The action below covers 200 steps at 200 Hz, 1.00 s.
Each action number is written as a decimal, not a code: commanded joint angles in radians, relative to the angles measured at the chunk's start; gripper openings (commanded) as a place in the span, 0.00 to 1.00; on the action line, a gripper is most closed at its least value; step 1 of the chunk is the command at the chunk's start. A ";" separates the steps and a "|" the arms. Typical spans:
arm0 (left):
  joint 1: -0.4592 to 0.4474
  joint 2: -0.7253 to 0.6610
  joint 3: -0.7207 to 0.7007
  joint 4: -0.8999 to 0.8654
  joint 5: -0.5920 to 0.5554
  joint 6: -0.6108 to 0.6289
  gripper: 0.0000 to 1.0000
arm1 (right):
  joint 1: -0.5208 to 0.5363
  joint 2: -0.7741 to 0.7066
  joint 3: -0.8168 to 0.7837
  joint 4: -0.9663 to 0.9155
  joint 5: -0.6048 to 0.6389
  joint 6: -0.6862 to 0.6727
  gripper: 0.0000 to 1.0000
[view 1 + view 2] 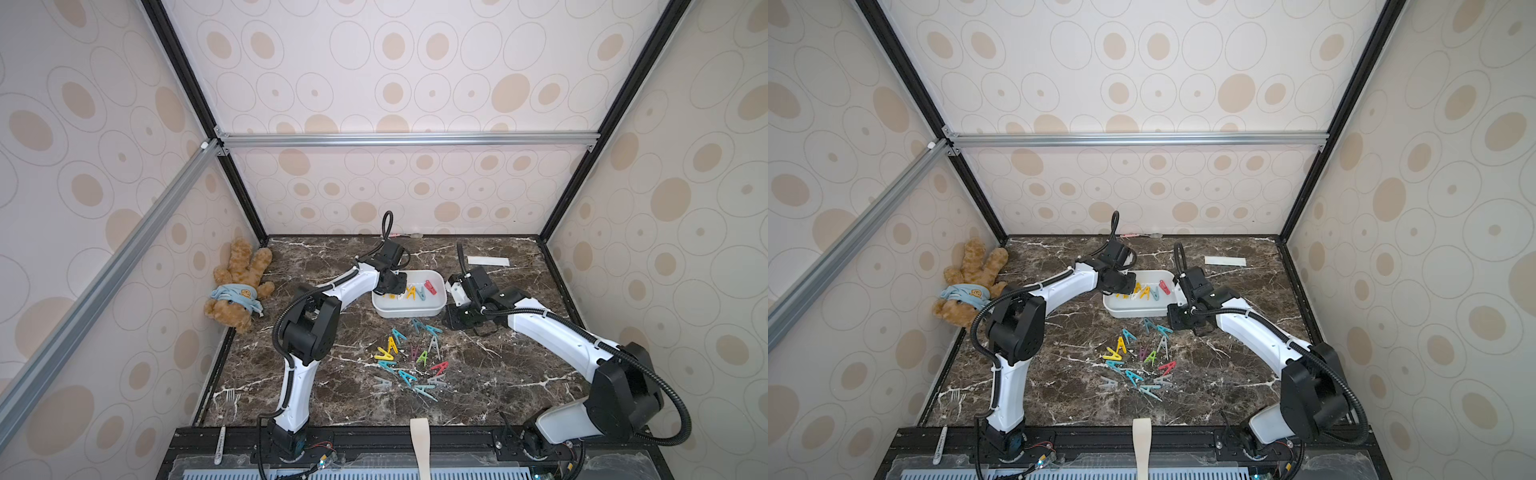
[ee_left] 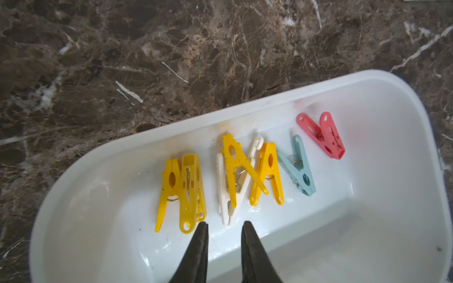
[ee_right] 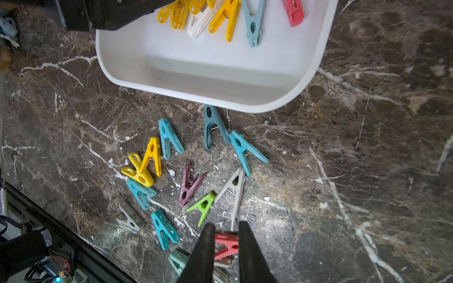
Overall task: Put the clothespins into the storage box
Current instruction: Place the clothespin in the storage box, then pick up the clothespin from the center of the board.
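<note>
**A:** What lies nearest the front edge?

**B:** A fork point(image 1: 230, 399) on the marble table point(image 1: 519, 374), out at seven o'clock. Just past the middle of the front half, more than a dozen clothespins point(image 1: 384, 356) are scattered loose: teal, yellow, grey, one green, one purple, one red.

**A:** And the right gripper point(image 3: 226, 226)?

**B:** Its fingers stand a narrow gap apart and hold nothing. In the right wrist view the red clothespin point(image 3: 226, 241) shows through that gap, but both top views show it lying on the table at the pile's four o'clock edge. The end of that arm sits just off the box's three o'clock side.

**A:** Where is the box point(image 1: 407, 311)?

**B:** At twelve o'clock from the pile, with its near wall just beside the two farthest teal ones. Seven clothespins lie inside in a row along the far wall: four yellow, one white, one pale blue and one red.

**A:** And the left gripper point(image 2: 225, 224)?

**B:** Over the box's nine o'clock end, tips pointing down at the floor. The fingers are slightly parted and empty, and one tip is right beside a yellow foot. I cannot tell whether they touch.

**A:** Anything farther back?

**B:** A teddy bear point(image 1: 237, 286) against the wall at nine o'clock, and a white paper strip point(image 1: 488, 261) at one o'clock beyond the box.
</note>
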 commanded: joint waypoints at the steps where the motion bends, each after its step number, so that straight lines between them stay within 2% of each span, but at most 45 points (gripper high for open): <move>1: 0.006 -0.074 0.001 -0.015 0.005 0.007 0.25 | 0.017 -0.028 0.011 -0.015 0.004 -0.006 0.21; 25: 0.005 -0.169 -0.100 0.035 0.011 -0.003 0.27 | 0.052 -0.042 0.000 -0.027 0.026 -0.006 0.21; 57: 0.003 -0.338 -0.312 0.138 0.011 -0.017 0.31 | 0.126 -0.073 -0.066 -0.038 0.063 0.008 0.24; 83: 0.003 -0.462 -0.457 0.177 -0.006 -0.028 0.33 | 0.238 -0.098 -0.108 -0.083 0.097 0.020 0.26; 109: 0.003 -0.577 -0.574 0.203 -0.032 -0.038 0.35 | 0.408 -0.118 -0.127 -0.130 0.156 0.043 0.32; 143: 0.005 -0.658 -0.636 0.199 -0.062 -0.040 0.37 | 0.571 -0.075 -0.135 -0.155 0.182 0.110 0.38; 174: 0.005 -0.680 -0.659 0.199 -0.066 -0.037 0.38 | 0.635 0.004 -0.159 -0.125 0.166 0.130 0.39; 200: 0.006 -0.679 -0.666 0.194 -0.069 -0.037 0.38 | 0.643 0.043 -0.180 -0.101 0.177 0.127 0.39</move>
